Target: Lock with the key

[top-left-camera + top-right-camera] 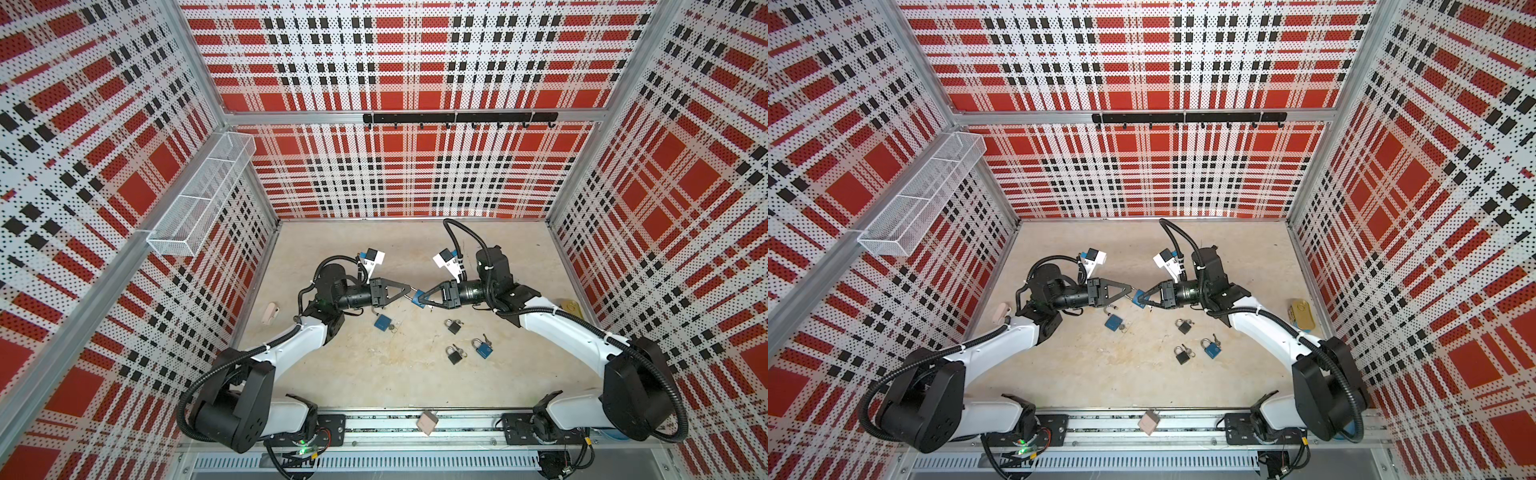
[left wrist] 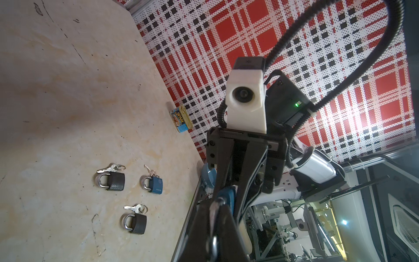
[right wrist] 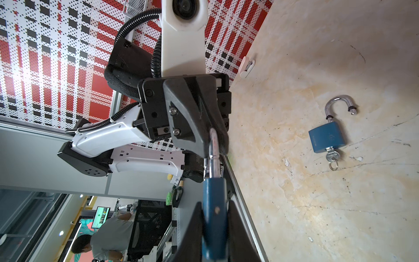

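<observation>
Midway over a scuffed, stone-coloured bench (image 1: pixel 374 386) inside a red plaid enclosure, the left arm (image 1: pixel 299 336) and right arm (image 1: pixel 561 328) meet nose to nose. Between them they share one small blue padlock (image 3: pixel 214 204), held clear of the surface. The right fingers (image 1: pixel 427 291) are closed partway, clamping the flat faces of the lock's body. The left fingers (image 3: pixel 195 127) are pinched almost fully together on the top of its chrome shackle (image 3: pixel 213 145). Whether that shackle is pressed home cannot be told from these views, and a bit of a key shows at the bottom end of the held lock.

On the bench near the left fingers lies a second, open blue padlock (image 3: pixel 326 136), its hoop swung out and a key (image 3: pixel 331 156) in its keyhole. Nearer the right arm lie three more locks, among them a black padlock (image 2: pixel 115 181).

The held lock looks a dense, rigid lump of metal, heavy for its size and unlikely to suffer from a firm squeeze. Its painted faces probably give the best purchase, while the polished shackle seems likely to slip or swivel under narrow tips. A key, thin and light, would probably be best taken by its broad head, with the body braced against the turn.
</observation>
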Motion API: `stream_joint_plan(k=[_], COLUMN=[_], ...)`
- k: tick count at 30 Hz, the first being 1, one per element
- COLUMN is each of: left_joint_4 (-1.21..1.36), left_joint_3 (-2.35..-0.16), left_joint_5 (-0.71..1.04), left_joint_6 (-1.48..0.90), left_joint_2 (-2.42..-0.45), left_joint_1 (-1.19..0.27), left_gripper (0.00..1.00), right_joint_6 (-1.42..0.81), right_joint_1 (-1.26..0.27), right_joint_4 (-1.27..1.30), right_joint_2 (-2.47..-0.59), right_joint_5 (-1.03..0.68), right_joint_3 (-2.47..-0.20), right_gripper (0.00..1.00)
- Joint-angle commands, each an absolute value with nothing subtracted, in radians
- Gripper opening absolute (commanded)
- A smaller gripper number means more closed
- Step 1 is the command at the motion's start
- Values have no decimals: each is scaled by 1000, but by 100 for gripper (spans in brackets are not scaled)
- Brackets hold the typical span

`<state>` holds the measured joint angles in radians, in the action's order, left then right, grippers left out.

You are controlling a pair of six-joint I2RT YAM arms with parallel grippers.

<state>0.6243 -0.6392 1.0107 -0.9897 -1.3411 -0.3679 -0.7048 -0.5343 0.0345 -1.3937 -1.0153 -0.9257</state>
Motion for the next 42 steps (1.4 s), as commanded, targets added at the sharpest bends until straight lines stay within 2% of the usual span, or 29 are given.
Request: stream_joint_plan(k=[1, 15, 42], left_joint_4=[542, 525, 525], left_joint_3=[-598, -579, -533], left_joint_5=[936, 898, 751], left_joint_6=[-948, -924, -971], left_joint_2=[-1369, -1351, -1268], left_joint_1=[-376, -411, -591], left_gripper=[0, 0, 0], right_joint_6=[-750, -824, -888], right_joint_1=[-550, -550, -549], right_joint_4=[275, 371, 490], right_joint_2=[-1355, -1351, -1374], right_joint_5=[-1129, -1129, -1072], right_joint_3=[-945, -922, -910], right_gripper=[0, 0, 0])
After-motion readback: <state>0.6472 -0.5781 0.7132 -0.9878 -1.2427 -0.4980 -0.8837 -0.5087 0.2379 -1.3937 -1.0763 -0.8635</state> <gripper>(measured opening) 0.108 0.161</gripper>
